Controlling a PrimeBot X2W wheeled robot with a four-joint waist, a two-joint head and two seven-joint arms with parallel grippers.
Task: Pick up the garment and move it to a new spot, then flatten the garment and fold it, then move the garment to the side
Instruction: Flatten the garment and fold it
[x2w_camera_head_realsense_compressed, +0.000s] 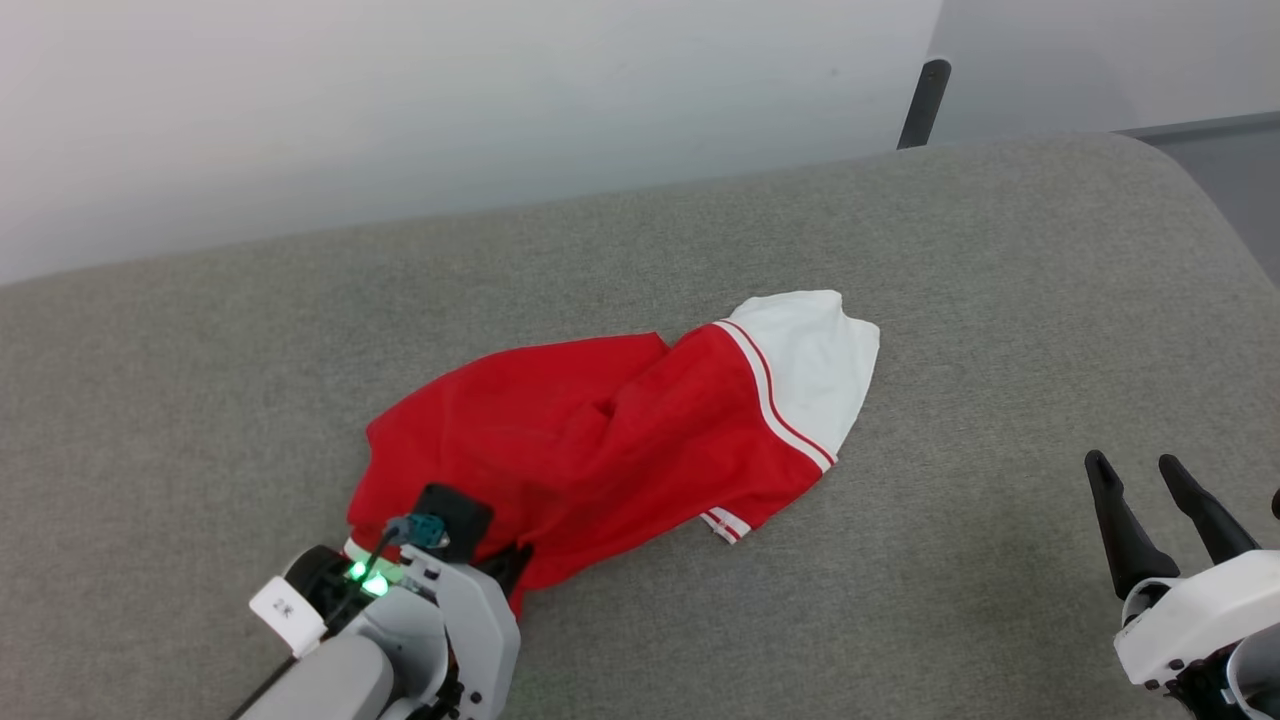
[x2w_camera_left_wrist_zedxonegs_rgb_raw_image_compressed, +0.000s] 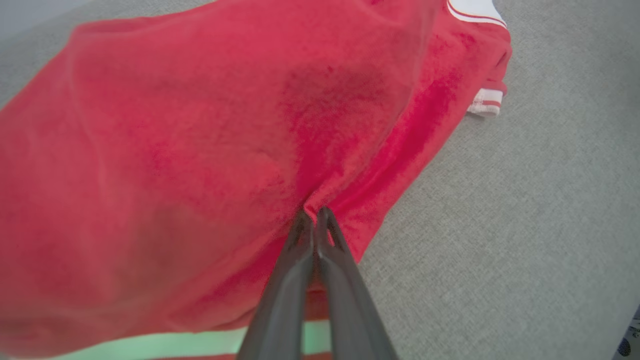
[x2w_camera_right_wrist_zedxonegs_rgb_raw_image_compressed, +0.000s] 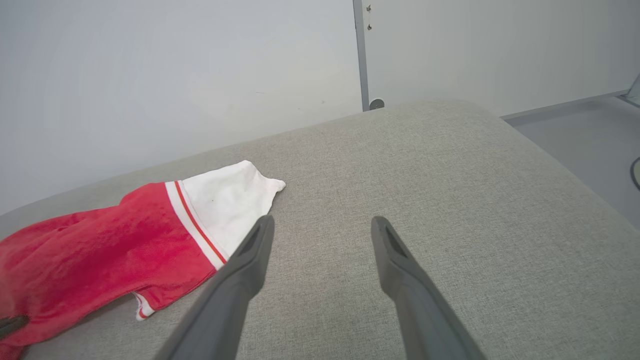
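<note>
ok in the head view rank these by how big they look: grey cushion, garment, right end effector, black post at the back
1. grey cushion
2. garment
3. right end effector, which is nearer the camera, so it looks bigger than it is
4. black post

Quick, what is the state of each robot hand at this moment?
Left hand: closed, pinching the red jersey shirt with white sleeves.
Right hand: open, holding nothing.

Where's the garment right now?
Head view: the garment lies crumpled centre-left on the grey cushion, its near edge pinched by the left gripper; the right gripper sits apart.
</note>
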